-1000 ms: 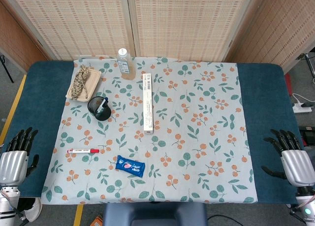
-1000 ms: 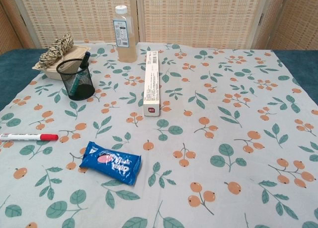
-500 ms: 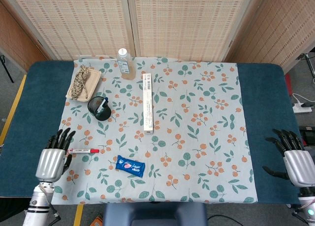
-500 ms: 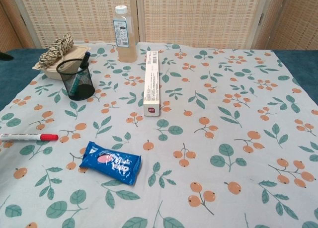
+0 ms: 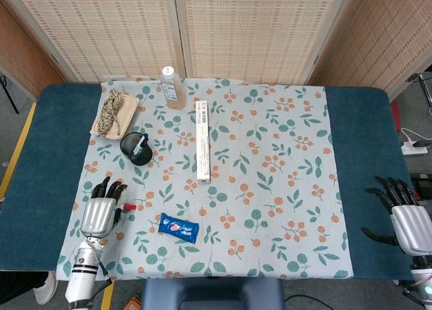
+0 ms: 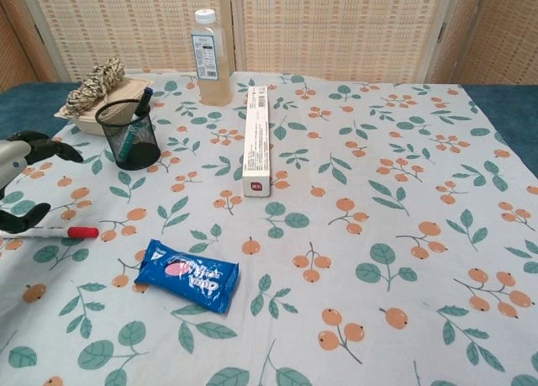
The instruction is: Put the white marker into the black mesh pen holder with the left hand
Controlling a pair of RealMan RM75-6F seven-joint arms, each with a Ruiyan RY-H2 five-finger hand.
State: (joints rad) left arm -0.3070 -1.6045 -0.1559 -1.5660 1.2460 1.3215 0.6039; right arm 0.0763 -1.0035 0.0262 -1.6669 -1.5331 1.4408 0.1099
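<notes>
The white marker [image 6: 42, 232] with a red cap [image 5: 129, 207] lies flat on the floral cloth near its left edge. My left hand [image 5: 101, 213] hovers over the marker's white body and hides most of it in the head view; the hand's fingers are spread and hold nothing. In the chest view the left hand [image 6: 23, 171] enters from the left edge, just above the marker. The black mesh pen holder [image 5: 135, 148] stands upright further back with a dark pen in it. My right hand [image 5: 409, 223] rests open at the far right, over the blue table cover.
A blue snack packet [image 6: 187, 275] lies just right of the marker. A long white box [image 5: 202, 140] runs down the cloth's middle. A bottle [image 6: 210, 58] and a tray with coiled rope [image 5: 113, 114] stand behind the pen holder.
My left hand has swung in from the table's left edge to a spot over the marker. The marker has not moved, and the right hand has barely shifted.
</notes>
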